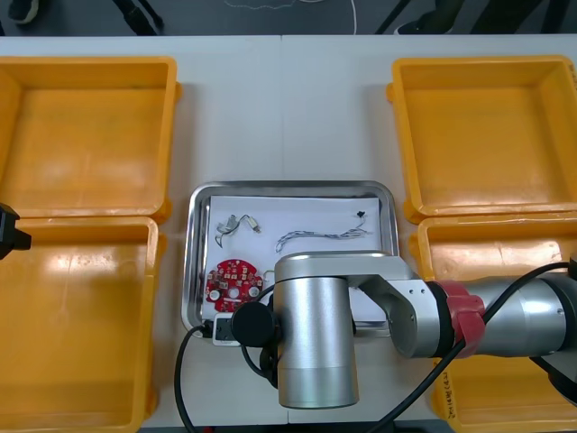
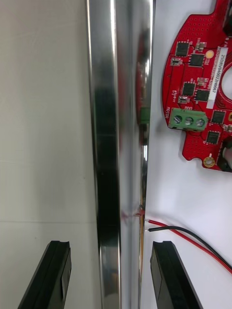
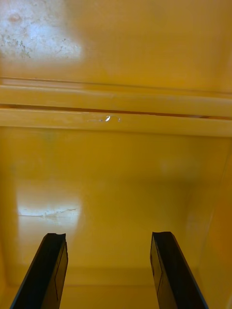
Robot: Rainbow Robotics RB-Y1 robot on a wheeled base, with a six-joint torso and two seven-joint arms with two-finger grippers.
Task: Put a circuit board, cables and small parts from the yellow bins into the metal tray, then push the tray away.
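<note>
Straddling metal tray (image 2: 108,145) rim, right gripper (image 2: 110,246) spread. Possibly risking snagging red and black cable (image 2: 188,234) just inside it while pushing. Holding left gripper (image 3: 107,236) spread, left of tray.

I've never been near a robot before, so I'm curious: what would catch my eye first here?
The round red circuit board stands out, lying in the white-lined metal tray at the middle of the table, with two yellow bins at each side. Next comes the right gripper, open astride the tray's wall beside the board. The left gripper hangs open over the left bins.
</note>
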